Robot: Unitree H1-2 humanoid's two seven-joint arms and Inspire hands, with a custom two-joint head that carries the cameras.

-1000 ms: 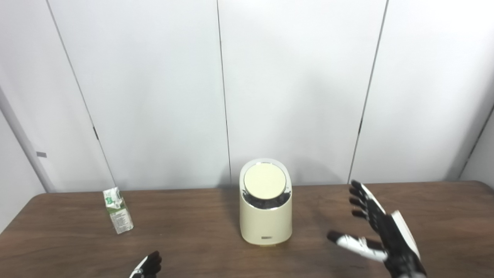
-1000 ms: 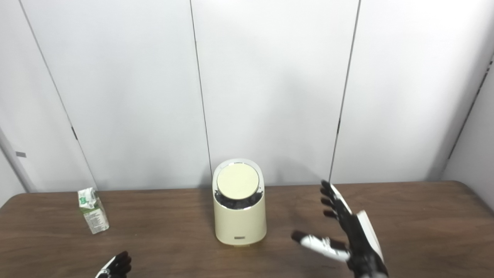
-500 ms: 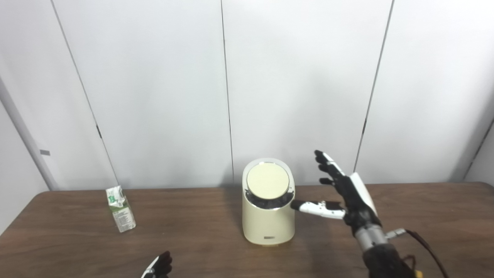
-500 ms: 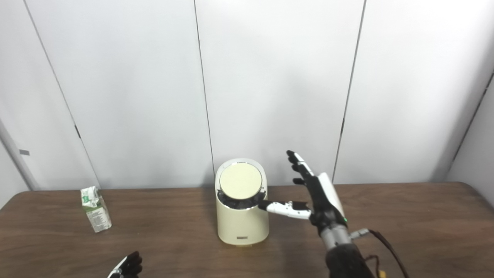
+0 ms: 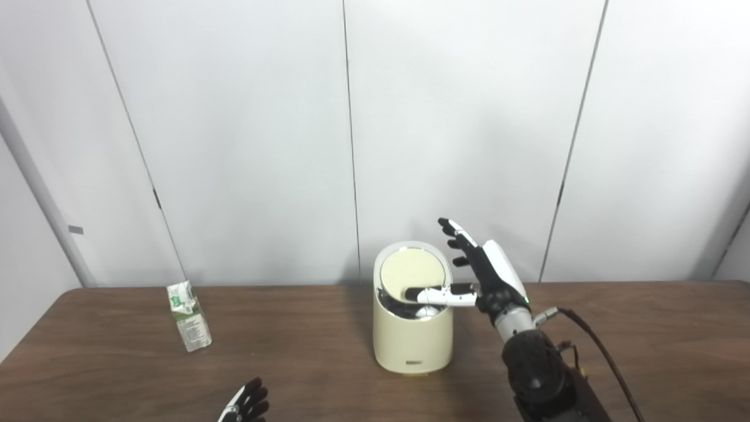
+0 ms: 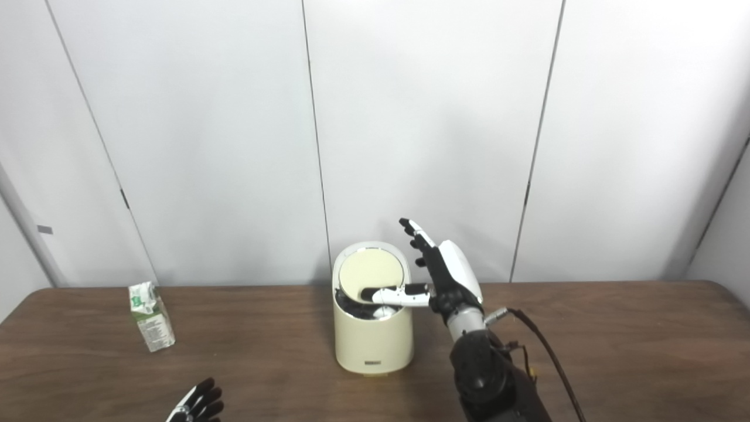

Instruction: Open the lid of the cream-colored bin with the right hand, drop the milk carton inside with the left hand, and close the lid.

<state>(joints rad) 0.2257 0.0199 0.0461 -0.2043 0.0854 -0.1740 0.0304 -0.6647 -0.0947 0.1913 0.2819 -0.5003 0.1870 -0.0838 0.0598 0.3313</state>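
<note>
The cream bin (image 5: 413, 328) stands on the brown counter (image 5: 644, 340), close to the white wall (image 5: 246, 135). The right robot hand (image 5: 489, 275) is up beside the top of the bin, on its right side. This robot hand is open and holds nothing. Its fingers (image 5: 460, 234) point up and spread apart, just beside the bin's rim. Its thumb (image 5: 436, 294) sticks out sideways to the left and lies across the low edge of the round lid (image 5: 413, 269). It looks like the thumb is touching the lid there, but it is hard to be sure. The lid is tipped toward the camera, and a dark shiny band shows under its front edge. A black cable (image 5: 603, 357) runs from the wrist of this robot hand down to the bottom edge.

The milk carton (image 5: 188, 315) stands upright on the counter, far to the left of the right robot hand and well apart from the bin. It is green and white, and nothing touches it.

The left robot hand (image 5: 245, 405) is low at the bottom edge, nearer to us than the carton and to its right. Only its black fingers and part of its white back show, and the fingers are spread a little, so you cannot tell for sure if it is open or closed. It is not near the carton or the bin.
</note>
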